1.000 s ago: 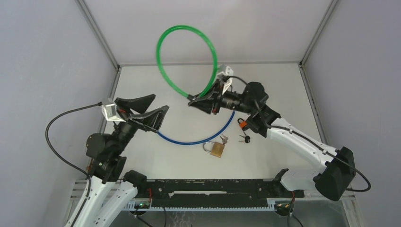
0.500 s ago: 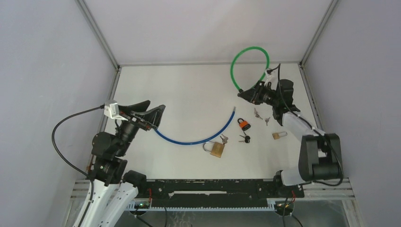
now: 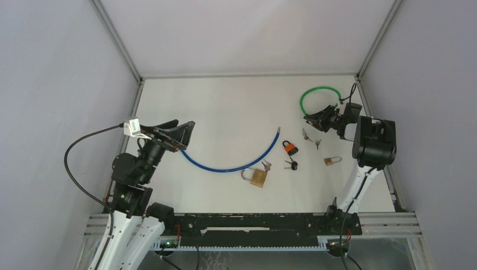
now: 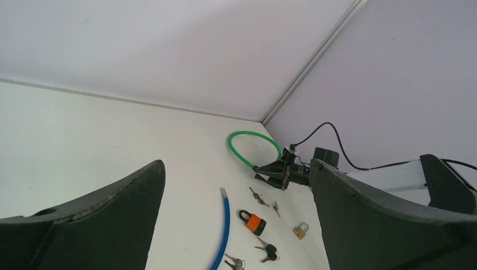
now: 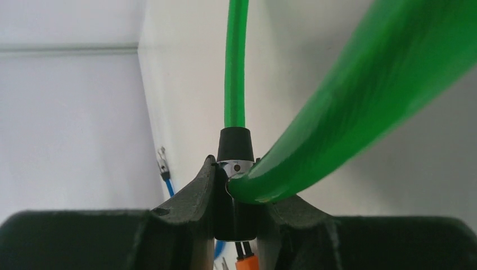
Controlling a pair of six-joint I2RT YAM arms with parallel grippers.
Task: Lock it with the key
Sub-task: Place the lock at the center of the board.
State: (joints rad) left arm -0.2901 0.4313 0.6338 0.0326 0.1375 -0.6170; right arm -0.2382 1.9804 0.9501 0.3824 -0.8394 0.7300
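My right gripper [image 3: 313,119] is shut on the black lock head [image 5: 235,143] of a green cable lock [image 3: 319,93] at the far right, its loop low over the table. An orange padlock [image 3: 290,148], a large brass padlock [image 3: 256,176] and a small brass padlock [image 3: 331,161] lie mid-table. Loose keys [image 3: 306,135] lie near the right gripper, and black-headed keys [image 3: 291,165] lie below the orange padlock. My left gripper [image 3: 183,135] is open and empty, above the left end of a blue cable [image 3: 236,163]. In the left wrist view the left gripper [image 4: 236,166] frames the orange padlock [image 4: 256,224].
More keys [image 3: 266,165] lie by the large brass padlock. The right wall rail [image 3: 371,112] runs close beside the right arm. Grey walls enclose the white table [image 3: 225,107] on three sides.
My right arm has swung from the table's middle to the far right and lowered, carrying the green cable lock. The left gripper has shifted slightly down and stays open.
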